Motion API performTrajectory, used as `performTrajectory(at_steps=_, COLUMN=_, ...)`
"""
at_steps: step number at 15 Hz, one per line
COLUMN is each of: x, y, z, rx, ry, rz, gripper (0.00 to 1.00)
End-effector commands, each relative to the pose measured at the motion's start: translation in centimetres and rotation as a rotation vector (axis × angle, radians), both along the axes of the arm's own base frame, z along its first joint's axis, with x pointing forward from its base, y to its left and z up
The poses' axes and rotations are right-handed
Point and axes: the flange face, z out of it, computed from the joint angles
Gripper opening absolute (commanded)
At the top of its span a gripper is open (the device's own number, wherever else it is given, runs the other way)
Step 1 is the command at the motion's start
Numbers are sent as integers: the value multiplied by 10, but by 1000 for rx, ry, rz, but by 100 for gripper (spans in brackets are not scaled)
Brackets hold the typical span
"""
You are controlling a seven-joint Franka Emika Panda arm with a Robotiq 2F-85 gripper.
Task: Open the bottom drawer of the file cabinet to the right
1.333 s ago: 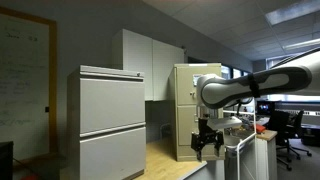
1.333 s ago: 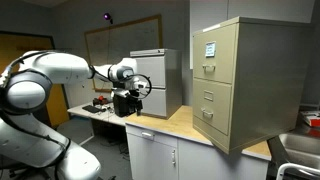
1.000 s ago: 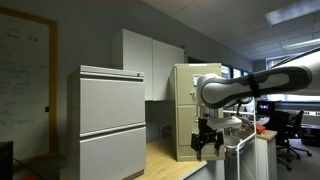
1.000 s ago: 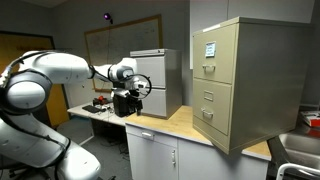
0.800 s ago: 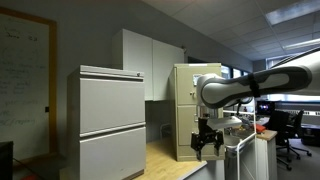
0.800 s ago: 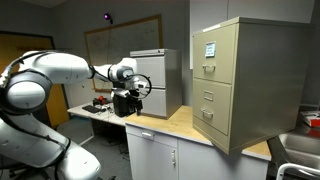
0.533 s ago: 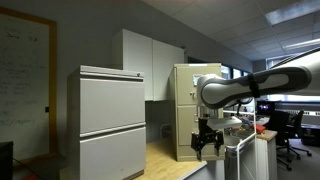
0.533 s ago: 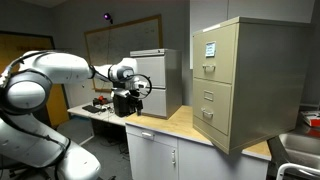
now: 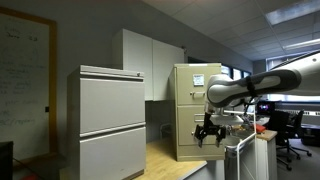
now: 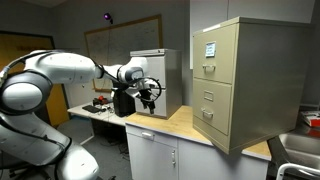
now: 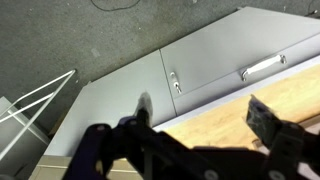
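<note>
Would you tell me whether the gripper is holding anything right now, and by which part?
Nothing is held. The gripper is in the air, apart from the file cabinet, and the wrist view shows its fingers spread with nothing between them.

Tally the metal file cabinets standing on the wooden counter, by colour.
Tall narrow beige-tan metal file cabinet: 1
Wide light-grey metal cabinet with two broad drawers: 1
Total: 2

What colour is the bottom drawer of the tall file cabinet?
Beige-tan bottom drawer, clearest in an exterior view.
</note>
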Motion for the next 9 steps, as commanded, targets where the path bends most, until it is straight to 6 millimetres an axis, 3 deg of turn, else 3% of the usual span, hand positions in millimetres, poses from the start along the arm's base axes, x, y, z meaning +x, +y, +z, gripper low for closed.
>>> performTrajectory(at_steps=1, x=24, y=-49, z=5, rx=39, ry=-105, rz=-95, gripper=100)
performTrajectory(at_steps=9, x=87, y=-140, z=29, rx=248, ry=-398, rz=-373, gripper=100)
